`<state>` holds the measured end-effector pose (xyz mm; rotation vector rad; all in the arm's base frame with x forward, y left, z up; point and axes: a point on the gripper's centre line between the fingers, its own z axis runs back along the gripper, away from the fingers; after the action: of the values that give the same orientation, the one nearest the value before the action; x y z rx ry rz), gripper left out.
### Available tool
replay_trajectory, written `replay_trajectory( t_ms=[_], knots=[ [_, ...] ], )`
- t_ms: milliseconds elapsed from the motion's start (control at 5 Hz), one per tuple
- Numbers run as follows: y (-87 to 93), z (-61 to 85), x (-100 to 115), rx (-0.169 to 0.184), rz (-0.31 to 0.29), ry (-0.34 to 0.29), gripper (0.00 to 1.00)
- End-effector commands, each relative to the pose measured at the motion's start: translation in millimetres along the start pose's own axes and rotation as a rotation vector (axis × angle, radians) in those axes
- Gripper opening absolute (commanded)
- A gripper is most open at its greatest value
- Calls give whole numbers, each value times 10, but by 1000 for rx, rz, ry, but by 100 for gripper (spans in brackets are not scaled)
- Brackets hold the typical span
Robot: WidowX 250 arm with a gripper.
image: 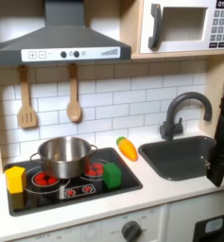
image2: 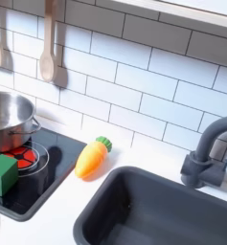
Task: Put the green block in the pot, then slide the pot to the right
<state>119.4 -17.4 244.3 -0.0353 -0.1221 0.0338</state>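
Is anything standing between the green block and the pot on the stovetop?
Nothing visible does. In the first exterior view the green block sits on the stovetop just in front of the pot, toward that first exterior view's right, with only bare burner surface between them. The yellow block and carrot lie off to the sides.

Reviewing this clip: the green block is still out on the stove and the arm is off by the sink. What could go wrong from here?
1. The tool sits far over at the first exterior view's right, past the sink; its approach could clip the faucet.
2. The green block is small and close to the stove's front edge, so a poor pinch might knock it off.
3. The carrot toy lies right of the pot, close behind the path of a rightward slide.
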Motion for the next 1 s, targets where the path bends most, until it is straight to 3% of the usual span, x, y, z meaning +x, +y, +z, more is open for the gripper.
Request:
replay_trajectory(
  t_ms=[0, 400, 800],
  knots=[
    [2, 2, -1, 0, 1, -2, 100],
    [8, 12, 257, 14, 63, -24, 100],
    [106, -23, 543, 44, 74, -44, 100]
  ],
)
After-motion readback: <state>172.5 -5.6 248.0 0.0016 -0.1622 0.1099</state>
